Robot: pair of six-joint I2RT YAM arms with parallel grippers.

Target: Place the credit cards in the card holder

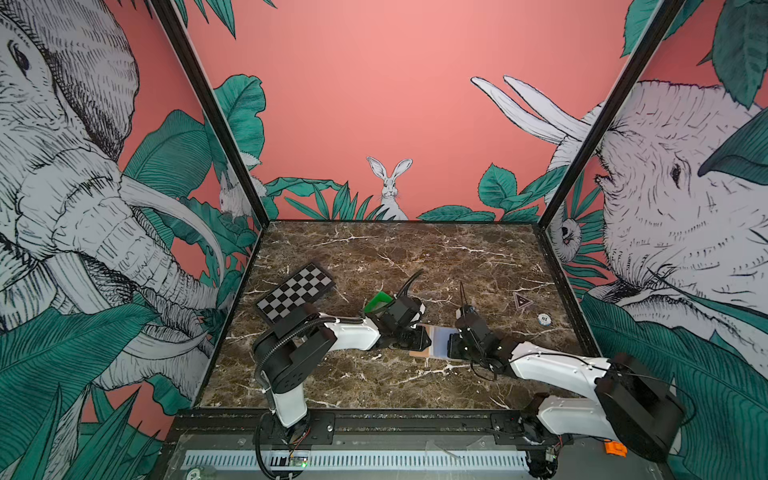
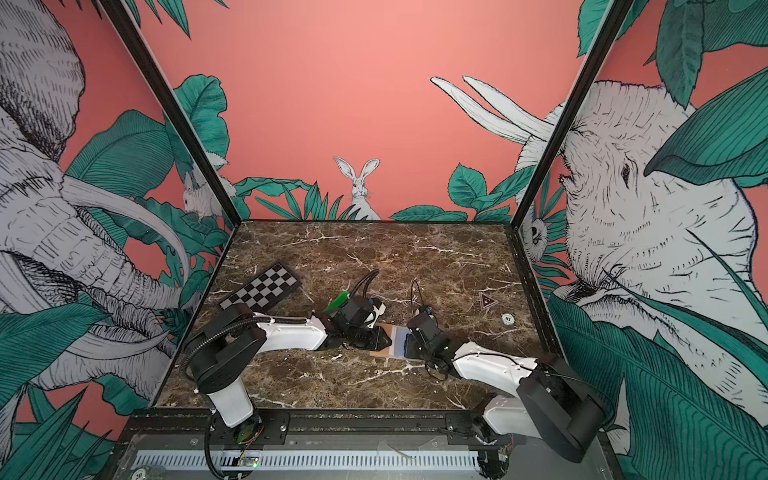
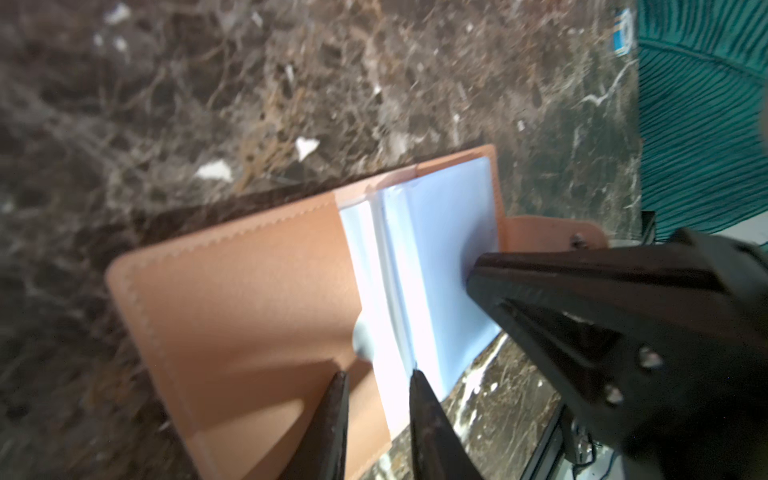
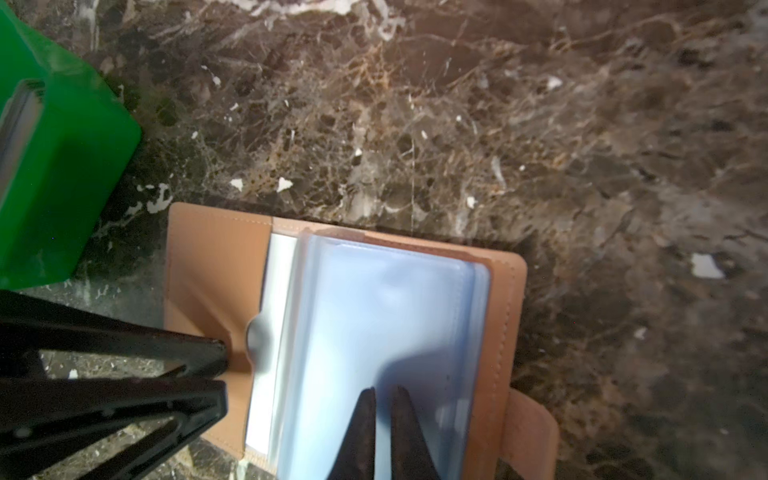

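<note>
Card holder [image 1: 432, 343] lies open and flat on the table [image 1: 395, 249], near the front-middle, between the two arms. Tan cover spread out; pale blue clear sleeves [image 4: 386, 324] fanned over the half toward the right arm, snap tab [image 3: 552, 232] sticking out on that side. A white card [image 3: 384, 332] sits in the fold beside the sleeves; whether fully seated in a pocket, cannot tell. The holder's spine runs roughly away from the robot's base, so its two halves fall one to each arm.

Left hand [image 3: 376, 376]: fingers a little apart, tips down at the near edge of the holder, straddling the white card's edge where tan cover meets sleeves. Seems to be pinching or nudging that card; a firm grip is not clear. Right hand [image 4: 384, 390]: fingers pressed almost together, tips resting on the top sleeve, apparently pinning that stack flat. Both hands touch the holder from opposite sides; the left is the nearer to the card and the fold.

Judgement: the coming move turns on the card sliding along the spine into the pocket mouth while the right hand holds the sleeves down.

Outward: green plastic tray [image 4: 62, 166] just beyond the holder on the left-arm side, with what looks like more cards [image 4: 20, 116] stacked in it. Checkered board [image 1: 296, 291] farther left, well apart. Small round token [image 1: 544, 319] toward the right. Brown veined marble surface; walls with a jungle print around.
</note>
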